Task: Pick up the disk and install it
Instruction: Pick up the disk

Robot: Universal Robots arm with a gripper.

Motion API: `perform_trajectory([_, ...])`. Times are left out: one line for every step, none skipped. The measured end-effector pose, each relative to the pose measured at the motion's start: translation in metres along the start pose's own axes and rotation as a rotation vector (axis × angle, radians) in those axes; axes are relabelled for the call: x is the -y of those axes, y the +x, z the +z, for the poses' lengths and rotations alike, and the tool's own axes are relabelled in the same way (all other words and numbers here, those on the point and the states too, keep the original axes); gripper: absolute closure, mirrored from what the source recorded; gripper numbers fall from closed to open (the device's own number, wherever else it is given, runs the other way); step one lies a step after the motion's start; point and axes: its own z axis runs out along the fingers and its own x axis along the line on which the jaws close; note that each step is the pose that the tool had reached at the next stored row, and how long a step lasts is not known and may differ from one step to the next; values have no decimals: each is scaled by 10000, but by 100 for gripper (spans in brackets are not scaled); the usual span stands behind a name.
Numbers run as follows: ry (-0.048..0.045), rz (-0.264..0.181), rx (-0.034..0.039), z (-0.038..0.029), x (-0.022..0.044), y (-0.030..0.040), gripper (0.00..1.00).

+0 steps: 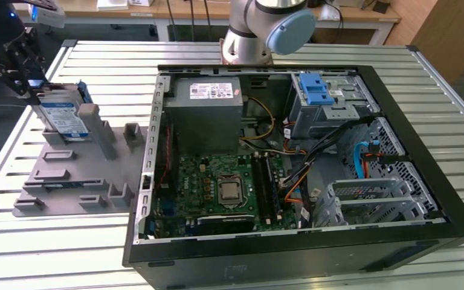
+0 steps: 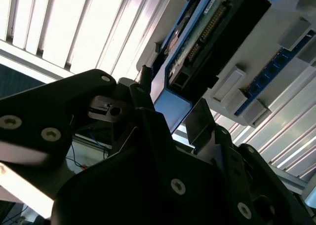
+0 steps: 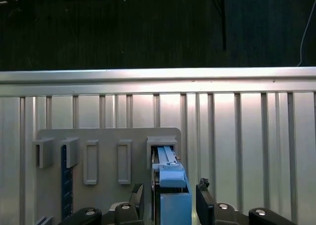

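My gripper (image 3: 171, 191) at the disk (image 1: 61, 115).
My fingers (image 3: 204, 196) stand spread either side of the upright disk, which sits in a grey holder (image 1: 70, 172) beside the computer case (image 1: 296, 258).

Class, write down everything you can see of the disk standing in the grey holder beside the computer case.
The disk is a flat rectangular metal drive with a blue-and-white label on one face, a green circuit board on the other, and a blue plastic frame round its edges. It stands on edge, roughly upright, in a slot of the grey holder, at the exterior view's left of the open computer case. The gripper sits at its upper end; whether it grips cannot be told.
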Motion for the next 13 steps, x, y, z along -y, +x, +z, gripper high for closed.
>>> perform_trajectory([-1,0,0,10,0,0,46])
perform_trajectory([0,1,0,21,0,1,46])
perform_trajectory([0,1,0,32,0,2,46])
perform_trajectory([1,1,0,41,0,3,46])
perform_trajectory([0,0,0,47,0,4,46])
perform_trajectory([-1,0,-1,50,0,5,46])
perform_trajectory([-3,0,-1,50,-1,5,46])
perform_trajectory([-2,1,-1,51,0,5,46])
perform_trajectory([0,0,-1,52,0,5,46])
perform_trajectory([0,0,-1,52,0,5,46])
perform_trajectory([0,0,-1,53,0,6,46])
perform_trajectory([2,-1,0,56,0,8,46])
perform_trajectory([3,-1,0,59,1,12,46])
